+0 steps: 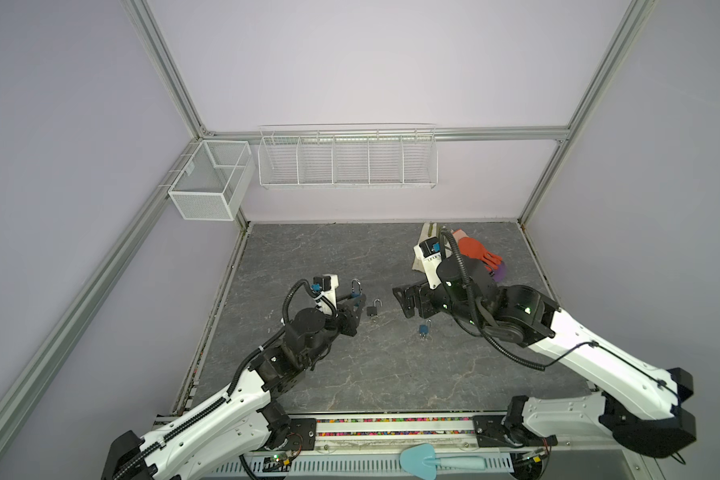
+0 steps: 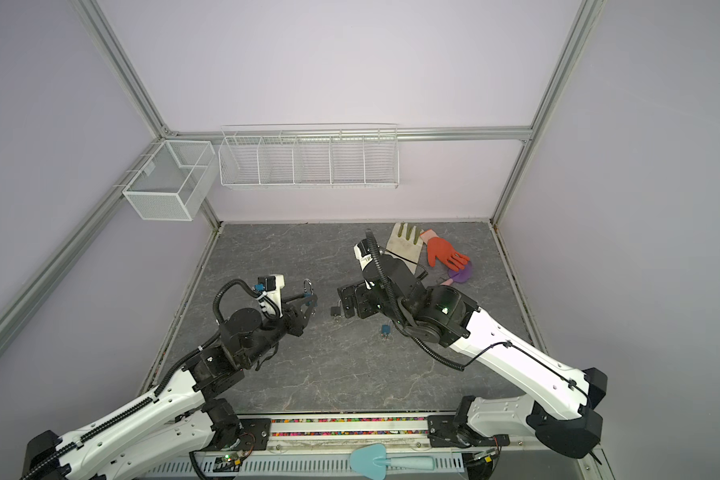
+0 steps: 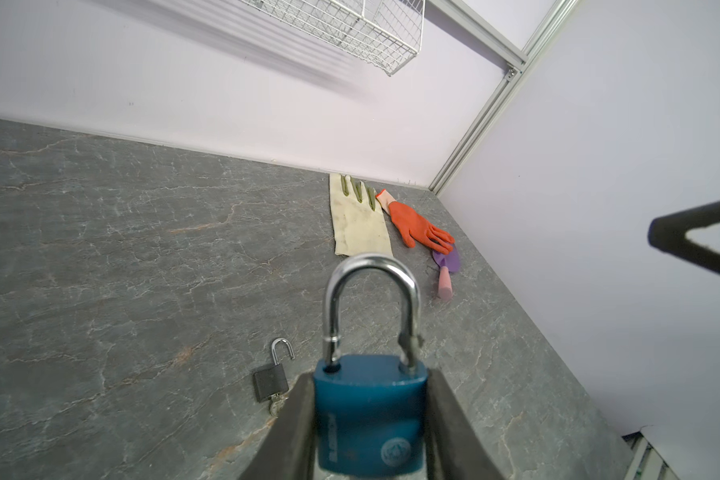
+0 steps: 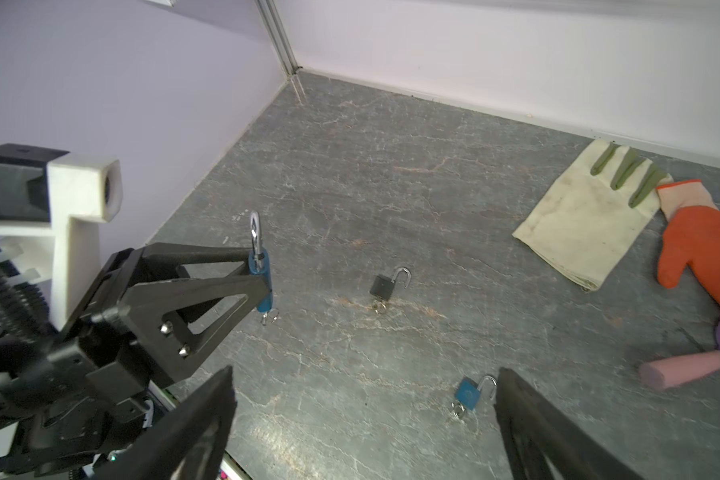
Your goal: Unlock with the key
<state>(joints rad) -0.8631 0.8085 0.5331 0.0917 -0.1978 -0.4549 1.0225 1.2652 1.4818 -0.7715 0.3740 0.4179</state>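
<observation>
Padlocks, three: left pincer [image 3: 368, 382] grips first blue padlock [image 3: 371, 419]; black padlock [image 4: 382, 286], second blue padlock [image 4: 467, 394] lie loose; right pincer [image 4: 364, 374] gapes empty.

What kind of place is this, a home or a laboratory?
Likely a robot test cell, not a home: bare walls on an aluminium frame, wire baskets, and padlocks laid out on the tabletop.

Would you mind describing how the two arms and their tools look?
The left arm and right arm have white shells and black joints, each with a ribbed black cable. The left tool and right tool are black with triangular, open-framed fingers and a white camera mount.
</observation>
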